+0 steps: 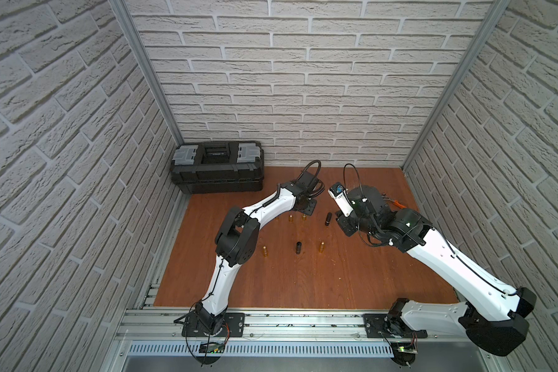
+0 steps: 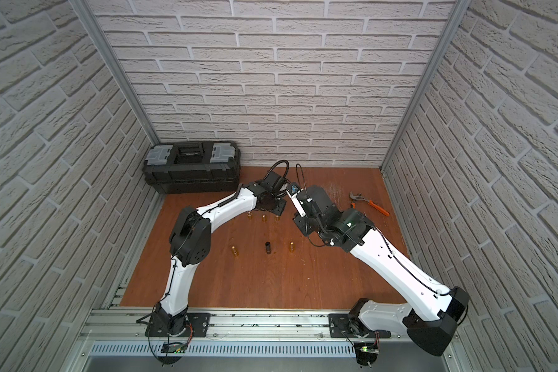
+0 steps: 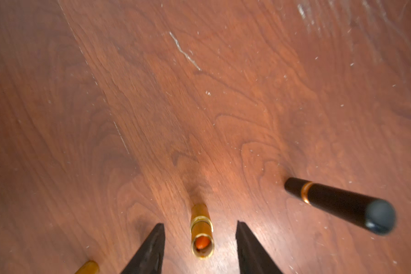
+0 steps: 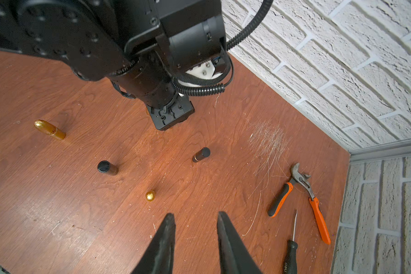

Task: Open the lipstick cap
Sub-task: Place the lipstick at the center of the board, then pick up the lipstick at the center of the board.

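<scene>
the left tool [image 3: 199,223] is released: its jaws stand apart on either side of an upright gold metal lipstick tube [image 3: 201,233] and touch it on neither side. the tube's mouth is bare, with orange lipstick showing inside, so this one looks finished. the right tool [image 4: 195,213] is parted too and grasps nothing, hanging over bare reddish-brown wooden surface [image 4: 128,225].

the piece that seems yet to be opened is the black cylindrical lipstick with a thin gold ring [image 3: 337,204]. it stands upright near the gold tube, between the two arms in a top view [image 1: 328,219], and its cap looks still on.

to do this step well, lift the left tool straight up with the jaws wide, so neither finger brushes the narrow tube and tips it. for the black one, i would pinch the short base below the ring with one tool and the long cap above it with the other, then pull along its axis, not sideways. the smooth round body may slip or twist, so grip it squarely. mind the rounded gold cap [image 4: 150,196] standing on the same surface.
</scene>
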Motion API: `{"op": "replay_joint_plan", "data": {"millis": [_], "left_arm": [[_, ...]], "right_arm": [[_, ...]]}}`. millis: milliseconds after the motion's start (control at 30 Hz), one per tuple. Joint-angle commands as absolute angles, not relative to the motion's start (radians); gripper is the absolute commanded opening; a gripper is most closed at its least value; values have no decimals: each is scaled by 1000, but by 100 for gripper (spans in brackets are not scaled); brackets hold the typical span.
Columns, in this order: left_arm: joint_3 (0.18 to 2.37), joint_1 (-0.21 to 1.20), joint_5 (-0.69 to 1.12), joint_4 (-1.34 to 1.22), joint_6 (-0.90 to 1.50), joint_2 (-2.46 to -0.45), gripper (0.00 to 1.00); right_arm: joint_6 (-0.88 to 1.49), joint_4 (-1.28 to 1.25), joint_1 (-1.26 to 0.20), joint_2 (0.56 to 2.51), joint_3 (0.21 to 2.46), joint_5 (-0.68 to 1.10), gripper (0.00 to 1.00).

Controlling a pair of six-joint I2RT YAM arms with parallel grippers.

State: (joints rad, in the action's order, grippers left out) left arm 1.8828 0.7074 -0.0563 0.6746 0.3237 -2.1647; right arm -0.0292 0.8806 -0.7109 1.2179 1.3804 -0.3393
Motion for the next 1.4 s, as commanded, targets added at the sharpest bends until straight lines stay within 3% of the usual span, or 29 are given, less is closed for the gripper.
{"op": "replay_joint_plan", "data": {"millis": [0, 300, 733, 933, 1367], "left_arm": [[1997, 704, -8, 832, 322, -2131, 51], [2164, 761, 123, 998, 311, -2159, 55], [2385, 888, 36, 1061, 273, -2351, 56], [2396, 888, -49, 1045, 276, -2395, 56], [2397, 874, -20, 1015, 261, -2456, 54]], "right_arm": [[-10, 890, -714, 1185, 1411, -347, 32], [-21, 920, -713, 1072, 1431, -370, 32], [11, 982, -713, 953, 1400, -386, 31], [18, 980, -713, 945, 1386, -379, 31], [7, 989, -713, 972, 1398, -386, 31]]}}
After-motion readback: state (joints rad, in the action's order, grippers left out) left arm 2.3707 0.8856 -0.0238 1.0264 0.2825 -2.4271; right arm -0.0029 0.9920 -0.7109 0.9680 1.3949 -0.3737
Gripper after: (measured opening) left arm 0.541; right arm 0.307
